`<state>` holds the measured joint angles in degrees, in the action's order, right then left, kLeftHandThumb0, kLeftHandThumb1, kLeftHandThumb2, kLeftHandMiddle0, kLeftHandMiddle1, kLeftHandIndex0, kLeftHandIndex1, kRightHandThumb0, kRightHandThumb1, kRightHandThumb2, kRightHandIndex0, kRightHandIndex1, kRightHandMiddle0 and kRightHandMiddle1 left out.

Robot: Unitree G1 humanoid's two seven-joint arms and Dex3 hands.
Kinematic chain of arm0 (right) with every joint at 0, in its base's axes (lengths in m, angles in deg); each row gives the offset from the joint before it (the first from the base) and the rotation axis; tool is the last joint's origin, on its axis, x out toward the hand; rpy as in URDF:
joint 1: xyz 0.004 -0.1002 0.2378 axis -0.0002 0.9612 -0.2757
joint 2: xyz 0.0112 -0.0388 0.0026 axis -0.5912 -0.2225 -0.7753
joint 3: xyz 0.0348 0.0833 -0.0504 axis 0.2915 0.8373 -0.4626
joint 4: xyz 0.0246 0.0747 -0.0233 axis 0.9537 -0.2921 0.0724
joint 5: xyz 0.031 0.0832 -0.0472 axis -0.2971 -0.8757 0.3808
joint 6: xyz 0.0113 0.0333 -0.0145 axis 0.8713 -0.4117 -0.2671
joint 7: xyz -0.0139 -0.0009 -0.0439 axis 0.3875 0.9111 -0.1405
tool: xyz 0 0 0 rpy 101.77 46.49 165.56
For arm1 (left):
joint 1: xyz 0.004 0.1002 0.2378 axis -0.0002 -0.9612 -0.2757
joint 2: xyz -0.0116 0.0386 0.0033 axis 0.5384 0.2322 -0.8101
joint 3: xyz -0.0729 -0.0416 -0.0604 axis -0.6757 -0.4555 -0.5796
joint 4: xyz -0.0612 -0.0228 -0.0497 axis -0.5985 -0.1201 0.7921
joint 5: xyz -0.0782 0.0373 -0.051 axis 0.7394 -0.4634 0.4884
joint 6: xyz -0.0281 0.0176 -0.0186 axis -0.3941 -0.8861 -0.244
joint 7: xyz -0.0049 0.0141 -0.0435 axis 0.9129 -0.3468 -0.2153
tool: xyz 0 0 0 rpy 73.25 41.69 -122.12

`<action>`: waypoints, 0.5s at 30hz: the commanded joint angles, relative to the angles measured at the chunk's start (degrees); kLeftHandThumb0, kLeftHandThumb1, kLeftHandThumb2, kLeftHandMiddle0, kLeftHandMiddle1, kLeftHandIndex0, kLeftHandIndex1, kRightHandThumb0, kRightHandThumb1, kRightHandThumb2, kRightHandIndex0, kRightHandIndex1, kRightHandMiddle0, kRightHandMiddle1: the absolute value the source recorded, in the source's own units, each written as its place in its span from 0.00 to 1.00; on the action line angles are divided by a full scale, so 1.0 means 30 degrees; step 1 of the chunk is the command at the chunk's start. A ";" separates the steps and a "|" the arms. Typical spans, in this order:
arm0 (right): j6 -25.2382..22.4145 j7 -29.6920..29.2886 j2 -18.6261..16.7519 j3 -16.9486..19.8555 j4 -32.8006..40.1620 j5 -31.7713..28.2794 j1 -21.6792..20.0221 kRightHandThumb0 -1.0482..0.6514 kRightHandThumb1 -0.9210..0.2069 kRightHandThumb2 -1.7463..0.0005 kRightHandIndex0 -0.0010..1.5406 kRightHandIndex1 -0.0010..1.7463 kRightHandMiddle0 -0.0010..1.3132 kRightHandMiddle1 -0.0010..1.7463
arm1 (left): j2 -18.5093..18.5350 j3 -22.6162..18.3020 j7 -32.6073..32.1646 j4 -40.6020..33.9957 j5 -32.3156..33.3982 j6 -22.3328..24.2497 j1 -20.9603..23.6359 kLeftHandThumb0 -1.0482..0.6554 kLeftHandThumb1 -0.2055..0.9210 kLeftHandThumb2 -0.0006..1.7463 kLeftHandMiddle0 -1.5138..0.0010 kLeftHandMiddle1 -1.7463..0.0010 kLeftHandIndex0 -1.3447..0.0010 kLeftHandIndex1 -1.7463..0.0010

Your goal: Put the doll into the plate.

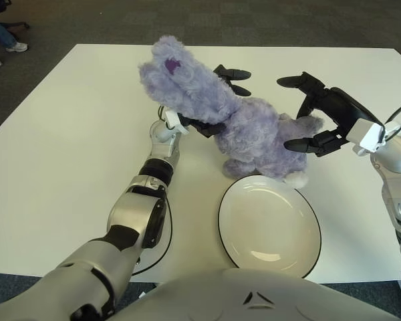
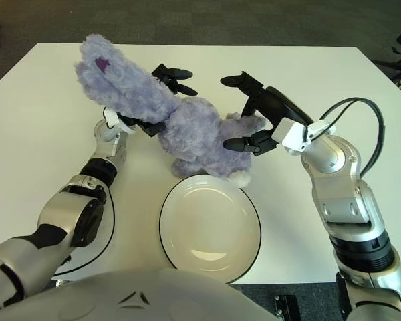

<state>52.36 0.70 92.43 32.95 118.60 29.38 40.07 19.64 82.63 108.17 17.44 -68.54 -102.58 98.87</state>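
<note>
Purple plush makes up the doll, a shaggy animal with its head raised toward 10 o'clock and its rump and pale tail low at 4 o'clock. It stands on the white table, its hind end just beyond the far rim of the plate, which sits empty at 6 o'clock of it; whether fur touches the rim cannot be told. The plate is a cream oval with a thin dark edge. Under the doll's neck the left hand grips it, black fingers reaching over the back of the neck while the rest of the hand presses in from beneath the chin. At 3 o'clock of the doll the right hand is at its rump, fingers spread wide in a claw, 1 above the haunch and 1 at its side, tips at the fur; whether they press in cannot be told. The left forearm runs back toward 7 o'clock across the table.
</note>
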 commanded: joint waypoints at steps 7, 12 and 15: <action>-0.0748 0.0354 -0.0161 -0.0368 -0.0534 0.0302 -0.0790 0.15 0.44 0.59 0.02 0.85 0.00 0.21 | -0.0258 -0.0143 -0.0831 0.0081 -0.0073 -0.0807 0.0212 0.11 0.87 0.29 0.84 0.52 1.00 0.44; -0.4309 0.0138 -0.0719 -0.0384 0.0364 0.0239 -0.1202 0.20 0.54 0.52 0.01 0.31 0.00 0.08 | -0.0292 -0.0100 -0.1093 0.0078 -0.0152 -0.0891 0.0191 0.13 0.87 0.28 0.82 0.53 1.00 0.42; -0.5739 -0.0104 -0.1301 -0.0819 0.0586 0.0216 -0.1588 0.24 0.60 0.48 0.01 0.16 0.00 0.03 | -0.0262 -0.0047 -0.1130 0.0046 -0.0161 -0.0700 0.0189 0.14 0.84 0.30 0.82 0.54 1.00 0.41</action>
<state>39.17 1.17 90.19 31.62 118.95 29.81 36.88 18.79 82.58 105.47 17.53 -68.66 -104.79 98.87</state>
